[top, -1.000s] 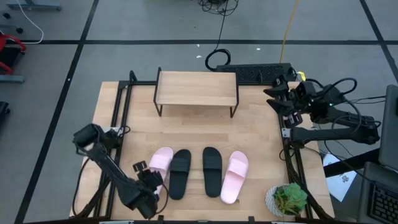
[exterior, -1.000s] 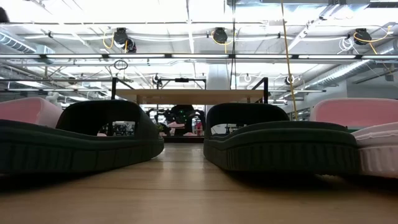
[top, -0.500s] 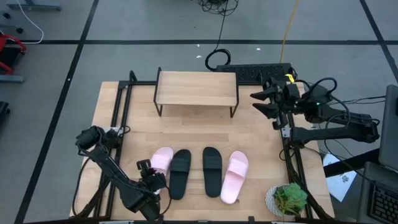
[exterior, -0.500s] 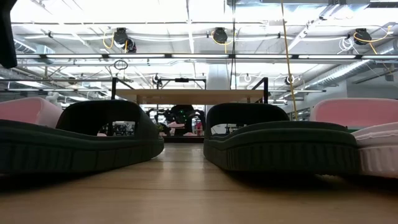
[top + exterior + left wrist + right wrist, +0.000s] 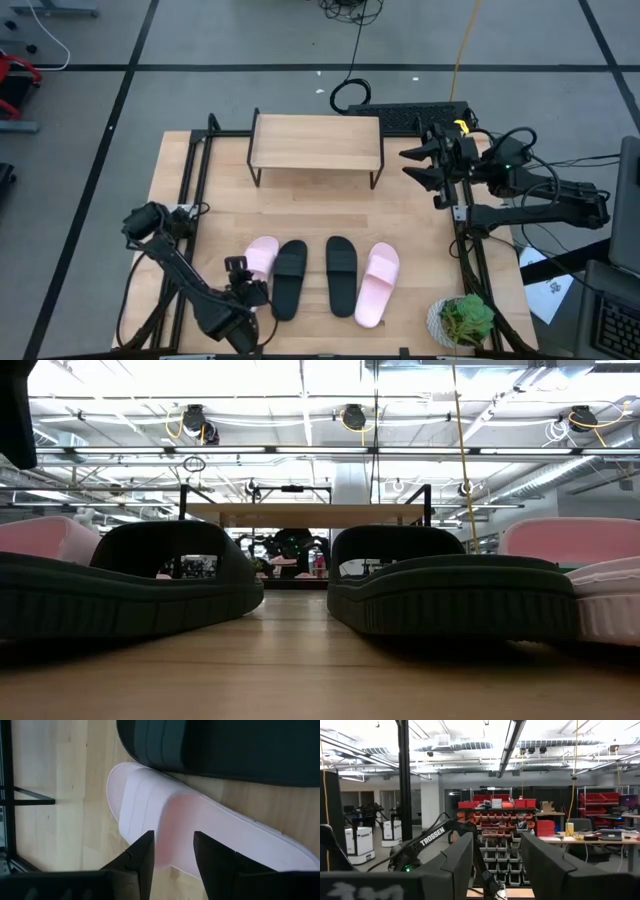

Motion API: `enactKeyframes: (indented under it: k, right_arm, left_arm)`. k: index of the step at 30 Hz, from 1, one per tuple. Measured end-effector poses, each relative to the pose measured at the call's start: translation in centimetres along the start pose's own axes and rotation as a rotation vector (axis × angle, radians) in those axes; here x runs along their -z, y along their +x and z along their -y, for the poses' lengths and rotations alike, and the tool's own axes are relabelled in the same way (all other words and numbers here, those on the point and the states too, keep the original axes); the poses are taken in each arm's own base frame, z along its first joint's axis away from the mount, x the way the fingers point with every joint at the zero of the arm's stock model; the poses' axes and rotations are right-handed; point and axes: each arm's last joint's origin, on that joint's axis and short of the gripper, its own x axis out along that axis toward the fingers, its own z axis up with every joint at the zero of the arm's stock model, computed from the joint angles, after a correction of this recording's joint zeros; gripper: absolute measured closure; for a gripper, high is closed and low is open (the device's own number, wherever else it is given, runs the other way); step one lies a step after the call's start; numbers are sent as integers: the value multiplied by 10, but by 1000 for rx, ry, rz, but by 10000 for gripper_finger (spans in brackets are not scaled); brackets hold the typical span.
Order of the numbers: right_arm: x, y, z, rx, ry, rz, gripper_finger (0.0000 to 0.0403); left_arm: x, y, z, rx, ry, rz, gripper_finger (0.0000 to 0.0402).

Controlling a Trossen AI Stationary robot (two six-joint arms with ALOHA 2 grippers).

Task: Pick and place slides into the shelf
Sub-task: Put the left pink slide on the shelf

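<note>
foam-like and moulded, the four slides lay in a row toward the 6 o'clock edge of the wooden table (image 5: 420, 250): a pink slide (image 5: 259, 260) at the left end, two black slides (image 5: 290, 278) (image 5: 341, 274) in the middle and a second pink slide (image 5: 377, 283) at the right end, each just beside the next. the shelf (image 5: 316, 142) stood well apart from them at 12 o'clock, its top bare.

the left gripper (image 5: 238, 278) hovered by the middle of the left pink slide (image 5: 200, 845), just behind the strap, its fingers (image 5: 142, 857) apart and lined up over the sole's outer edge, not yet touching as far as the wrist view showed. the right gripper (image 5: 425, 170) hung in the air at 2 o'clock, beside the shelf's right end, fingers also spread and holding nothing.

each slide looked light and slightly springy, likely to flex rather than break, with a ribbed footbed giving some grip. the wide strap seemed the surest place to pinch, since it stood proud of the sole; a grip on the thin sole edge could let the sandal droop or twist. the black neighbour lay close enough to be nudged.
</note>
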Motion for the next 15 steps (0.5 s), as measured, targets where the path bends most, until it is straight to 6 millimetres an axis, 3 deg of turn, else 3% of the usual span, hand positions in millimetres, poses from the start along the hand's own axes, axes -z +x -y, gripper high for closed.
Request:
enactKeyframes:
  k: [8, 15]
  right_arm:
    - [0, 0, 0, 0, 0, 0, 248]
    - [0, 0, 0, 0, -1, 0, 248]
  left_arm:
    - [-10, 11, -1, -24, -26, -2, 266]
    - [-9, 32, 13, -76, 39, -55, 266]
